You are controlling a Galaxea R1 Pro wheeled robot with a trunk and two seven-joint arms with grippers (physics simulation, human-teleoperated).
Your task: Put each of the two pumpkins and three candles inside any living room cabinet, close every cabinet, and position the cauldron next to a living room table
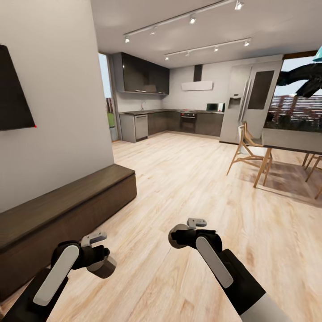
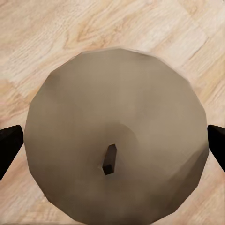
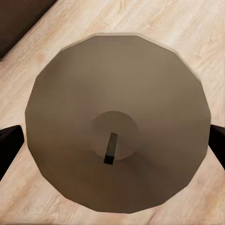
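Note:
Each gripper holds a round beige candle with a short dark wick. My left gripper (image 1: 96, 256) is shut on one candle (image 2: 117, 136), whose grey underside (image 1: 102, 267) hangs low over the floor. My right gripper (image 1: 182, 235) is shut on another candle (image 3: 117, 122), also seen as a pale disc (image 1: 175, 237). Dark fingertips (image 2: 8, 145) (image 3: 9, 145) press each candle's sides. The long, low dark-brown cabinet (image 1: 67, 210) runs along the left wall, its front panels in view shut, just left of my left arm. The pumpkins and the cauldron are out of view.
A dining table (image 1: 290, 141) with wooden chairs (image 1: 250, 154) stands at the right. A dark screen (image 1: 13, 98) hangs on the left wall above the cabinet. A kitchen with grey cupboards (image 1: 179, 120) and a fridge (image 1: 250, 98) lies at the back. Light wood floor (image 1: 179, 179) stretches ahead.

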